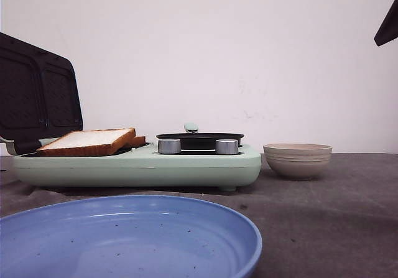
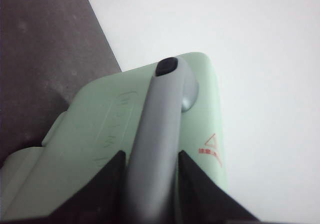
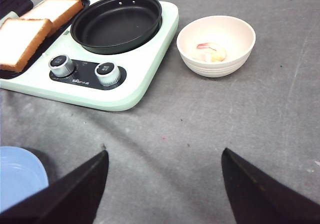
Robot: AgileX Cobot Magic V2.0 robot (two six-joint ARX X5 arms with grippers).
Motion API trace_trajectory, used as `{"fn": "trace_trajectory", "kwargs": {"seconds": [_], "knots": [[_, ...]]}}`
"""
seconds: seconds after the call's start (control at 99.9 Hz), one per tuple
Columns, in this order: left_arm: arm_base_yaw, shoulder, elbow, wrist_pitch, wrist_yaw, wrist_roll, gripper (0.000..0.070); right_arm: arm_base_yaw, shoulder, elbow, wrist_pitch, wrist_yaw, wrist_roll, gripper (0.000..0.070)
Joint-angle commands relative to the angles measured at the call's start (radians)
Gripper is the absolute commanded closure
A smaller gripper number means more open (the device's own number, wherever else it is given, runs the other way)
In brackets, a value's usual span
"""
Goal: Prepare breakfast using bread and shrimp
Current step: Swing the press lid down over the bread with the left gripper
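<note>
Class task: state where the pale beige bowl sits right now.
In the front view, the pale beige bowl stands on the grey table, right of the mint-green breakfast maker, not touching it.

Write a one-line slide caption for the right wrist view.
Open right gripper above grey table; two bread slices on breakfast maker, empty pan, shrimp in bowl.

I count two bread slices (image 3: 20, 41) (image 3: 57, 9), one pan (image 3: 116, 22), two knobs (image 3: 61, 65) (image 3: 107, 73), one bowl (image 3: 216, 45), one blue plate (image 1: 127, 237).
</note>
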Motion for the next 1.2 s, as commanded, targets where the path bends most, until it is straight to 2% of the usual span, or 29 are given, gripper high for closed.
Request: {"fn": "trace_trajectory", "kwargs": {"seconds": [0.0,0.28,0.46,0.881,1.191], "knots": [[-0.021,0.020,0.007,-0.004,-0.003,0.087,0.0696,0.005,0.004,-0.001,0.007,0.005,0.012,0.0263],[-0.121,0.020,0.007,-0.015,-0.008,0.172,0.0696,0.005,0.004,-0.001,-0.008,0.005,0.014,0.0263],[-0.204,0.020,0.007,-0.075,-0.052,0.253,0.0696,0.005,0.004,-0.001,-0.014,0.005,0.014,0.0263],[-0.396,0.020,0.007,-0.232,-0.217,0.455,0.0696,0.005,0.004,-0.001,-0.037,0.004,0.014,0.0263],[-0.542,0.020,0.007,-0.309,-0.425,0.609,0.0696,0.005,0.003,-0.001,-0.037,0.004,0.014,0.0262]]}}
